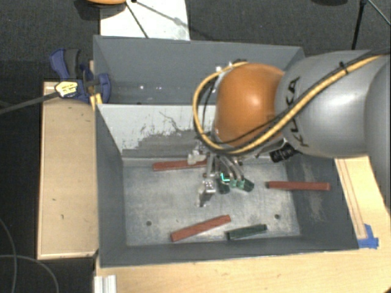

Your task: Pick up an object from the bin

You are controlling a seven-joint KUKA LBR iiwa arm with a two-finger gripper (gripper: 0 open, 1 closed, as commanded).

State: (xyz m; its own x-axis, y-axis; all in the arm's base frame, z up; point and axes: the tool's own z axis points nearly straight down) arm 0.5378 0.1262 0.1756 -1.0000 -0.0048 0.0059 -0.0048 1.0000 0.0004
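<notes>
My gripper hangs low over the middle of the bin floor, under the arm's orange cover. Nothing can be made out in its grasp. A small green piece shows just to its right; whether it lies loose or belongs to the gripper I cannot tell. A red-brown stick lies flat at the back left, its right end close to the gripper. In front of the gripper lies a longer red-brown stick, slightly slanted. A dark green stick lies beside that one's right end.
Another red stick lies flat towards the right wall. The arm and its orange cover with cables hide the back right of the bin. Bare floor shows at the left and between the gripper and the front sticks.
</notes>
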